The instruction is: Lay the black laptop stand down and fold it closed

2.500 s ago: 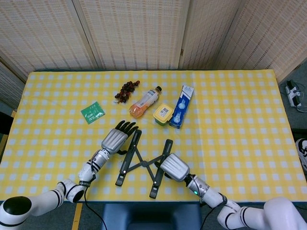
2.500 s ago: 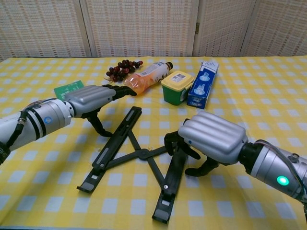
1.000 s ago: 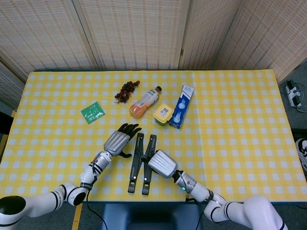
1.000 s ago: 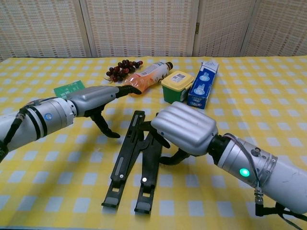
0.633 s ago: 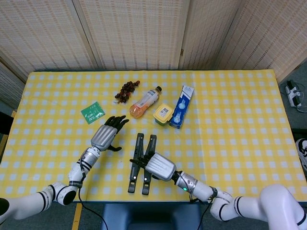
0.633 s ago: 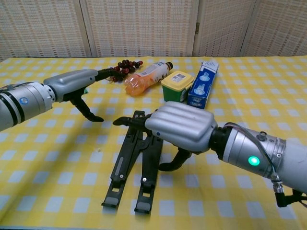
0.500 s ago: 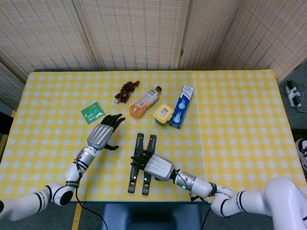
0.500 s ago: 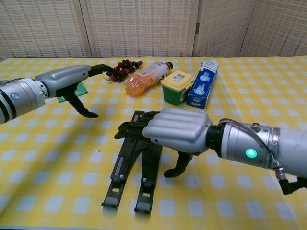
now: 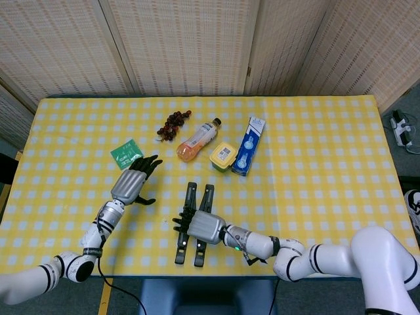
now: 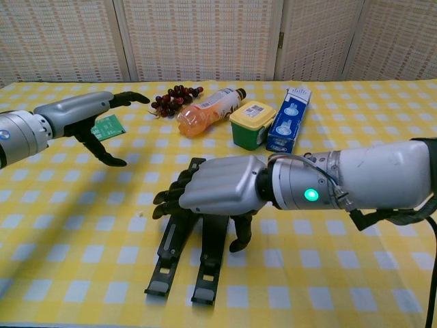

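Yellow-checked cloth covers the surface (image 9: 315, 170), woven screens behind it, and the black laptop stand (image 9: 195, 216) lies flat near my front edge, its two bars side by side and close to parallel. By my reading the folding step is not done yet: there's still a gap, and the bars have to be squeezed together.

My right hand (image 10: 215, 188) hovers over the stand's middle, palm down, fingers curled forward and apart, gripping nothing that I can make out; whether the fingertips touch the bars I cannot tell. My left hand (image 10: 89, 116) is lifted well off to the side, fingers spread, holding nothing, near the green packet (image 9: 126, 155).

Beyond the stand sit the orange bottle (image 9: 197, 140) on its side, the yellow tub (image 9: 223, 156), the blue box (image 9: 248, 146) and a bunch of dark grapes (image 9: 172, 124), all well clear.

Next, I'd say: a light press to close the gap, then lift the right hand straight up without dragging the bars apart.
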